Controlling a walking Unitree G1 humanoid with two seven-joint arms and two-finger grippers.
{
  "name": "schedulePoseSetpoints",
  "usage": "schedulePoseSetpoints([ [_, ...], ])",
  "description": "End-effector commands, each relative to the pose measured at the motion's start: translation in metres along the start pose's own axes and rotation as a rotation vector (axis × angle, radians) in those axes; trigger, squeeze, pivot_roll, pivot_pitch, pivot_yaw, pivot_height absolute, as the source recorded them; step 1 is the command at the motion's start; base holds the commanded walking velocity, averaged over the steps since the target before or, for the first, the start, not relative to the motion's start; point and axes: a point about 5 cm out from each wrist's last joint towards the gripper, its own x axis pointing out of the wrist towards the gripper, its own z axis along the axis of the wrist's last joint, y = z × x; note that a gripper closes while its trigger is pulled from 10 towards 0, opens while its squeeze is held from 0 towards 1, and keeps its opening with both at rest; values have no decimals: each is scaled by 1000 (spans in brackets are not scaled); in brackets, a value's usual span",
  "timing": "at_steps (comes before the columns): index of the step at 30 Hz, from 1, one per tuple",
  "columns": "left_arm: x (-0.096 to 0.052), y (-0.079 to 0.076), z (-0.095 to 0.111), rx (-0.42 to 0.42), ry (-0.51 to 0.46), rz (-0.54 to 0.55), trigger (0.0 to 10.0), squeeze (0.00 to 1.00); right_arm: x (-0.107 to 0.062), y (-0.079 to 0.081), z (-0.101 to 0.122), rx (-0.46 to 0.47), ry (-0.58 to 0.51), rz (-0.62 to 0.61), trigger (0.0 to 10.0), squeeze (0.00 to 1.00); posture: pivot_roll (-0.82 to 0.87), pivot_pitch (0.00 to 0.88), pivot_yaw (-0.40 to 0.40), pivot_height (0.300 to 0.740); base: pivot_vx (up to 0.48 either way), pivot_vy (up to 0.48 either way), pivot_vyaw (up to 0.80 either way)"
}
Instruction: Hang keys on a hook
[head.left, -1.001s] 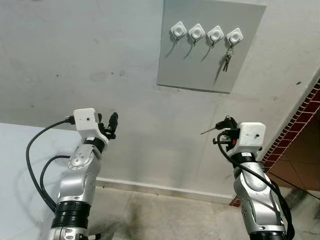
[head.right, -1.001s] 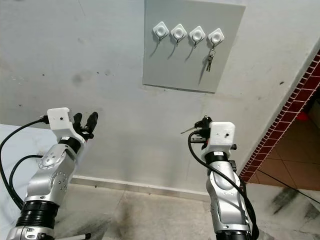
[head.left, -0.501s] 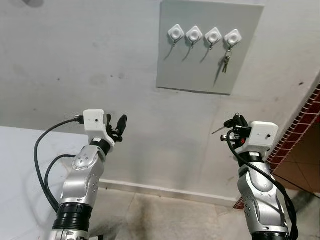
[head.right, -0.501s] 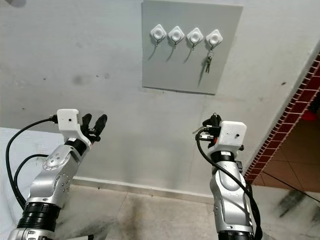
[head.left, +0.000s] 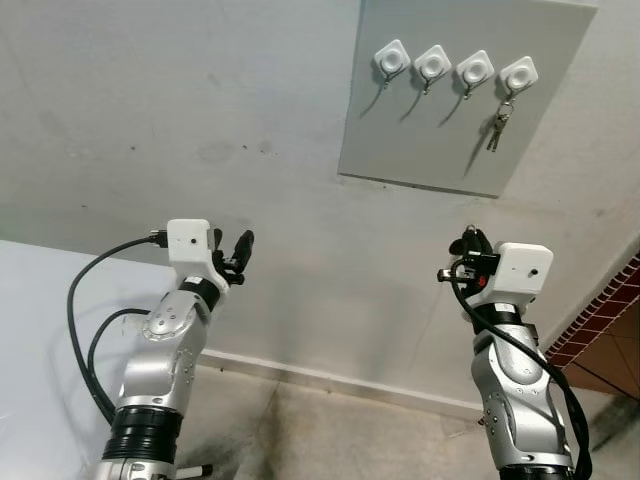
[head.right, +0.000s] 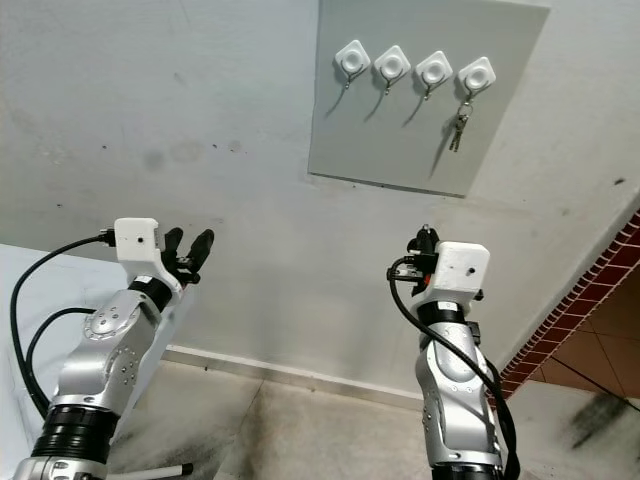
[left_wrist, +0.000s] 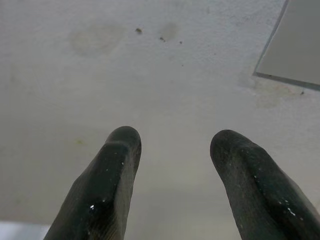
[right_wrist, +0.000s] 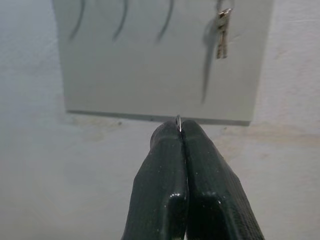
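Head eyes face wall (head.left: 150, 100) — wrist views share grey board (right_wrist: 150, 75).

A grey board (head.left: 455, 110) is fixed flat to the pale wall (head.left: 180, 110), high and to the right. Four white hooks (head.left: 455, 67) sit in a row along the top of the board. The first three from the left carry nothing. A bunch of keys (head.left: 494, 125) hangs from the rightmost hook (head.left: 518, 73) and lies against the board, casting a shadow to its left. The wall shows faint stains and small dark specks left of the board. Below, a skirting strip meets the grey floor (head.left: 330, 430). At the far right a red-brick edge (head.left: 600, 325) borders the wall. A white surface (head.left: 40, 340) lies at the lower left.
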Motion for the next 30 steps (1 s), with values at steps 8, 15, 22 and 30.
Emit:
schedulePoseSetpoints([
  [8, 2, -10, 5, 28, -11, -41, 10000, 0, 0, -5, 5, -7, -18, -21, 10000, 0, 17, 0, -14, 740, 363, 0, 0],
  [15, 2, -10, 5, 35, -7, -41, 10000, 0, -1, -5, 5, -7, -17, -22, 10000, 0, 17, 0, -12, 740, 377, 0, 0],
  [22, 2, -9, 5, 32, -6, -37, 10000, 0, -1, -5, 4, -7, -17, -22, 10000, 0, 18, 0, -11, 740, 378, 0, 0],
  [30, 2, -8, 5, 6, -6, -13, 10000, 0, 0, -4, 4, -10, -17, -19, 10000, 0, 19, 0, -12, 740, 373, 0, 0],
])
